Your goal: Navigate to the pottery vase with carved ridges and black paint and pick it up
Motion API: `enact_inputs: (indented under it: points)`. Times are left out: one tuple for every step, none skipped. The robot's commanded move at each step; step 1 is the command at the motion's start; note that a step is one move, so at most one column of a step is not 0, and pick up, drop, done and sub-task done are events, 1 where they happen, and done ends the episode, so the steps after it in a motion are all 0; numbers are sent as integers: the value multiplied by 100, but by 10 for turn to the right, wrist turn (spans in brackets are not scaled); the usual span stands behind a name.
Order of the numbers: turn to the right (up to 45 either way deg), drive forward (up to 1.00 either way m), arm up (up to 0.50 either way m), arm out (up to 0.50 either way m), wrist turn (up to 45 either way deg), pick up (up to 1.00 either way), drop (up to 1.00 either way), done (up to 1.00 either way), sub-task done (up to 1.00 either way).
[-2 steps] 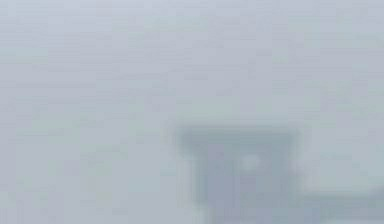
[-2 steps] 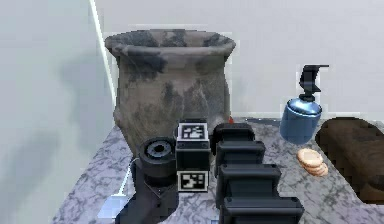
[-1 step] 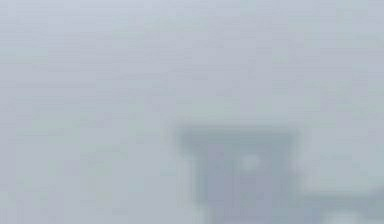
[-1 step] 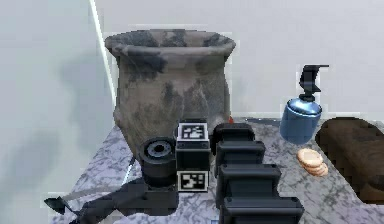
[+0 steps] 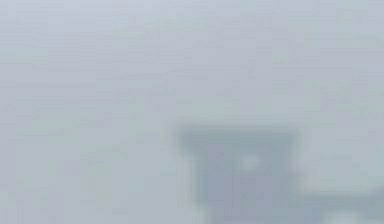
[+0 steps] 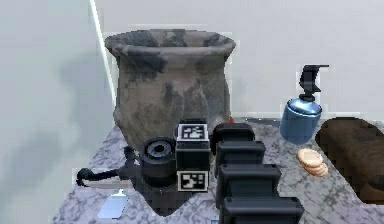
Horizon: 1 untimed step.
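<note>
I am seeing the gripper point(image 6: 108, 172) hanging low over a grey marbled tabletop point(image 6: 285, 150), at the far end of the dark arm point(image 6: 248, 185). Its thin fingers point(image 6: 100, 181) are pointing toward the arm side view's left. Whether they are spread or pressed together I cannot tell, and I also cannot tell if they are holding anything.

The pottery vase point(image 6: 170, 85) is standing on the tabletop just behind the fingers, above them and a little to their right. It is a big grey pot with a wide rim and black patches. Whether the fingers are touching it is not clear.

Well to the right of the fingers a blue pump bottle point(image 6: 299, 118) is standing. A small stack of round orange-brown pieces point(image 6: 315, 161) is lying in front of it, and a dark brown lump point(image 6: 358, 155) is lying beside them.
</note>
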Motion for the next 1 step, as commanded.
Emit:
enact_inputs:
  points:
    - [0, 0, 0, 0, 390, 0, 0, 0, 0]
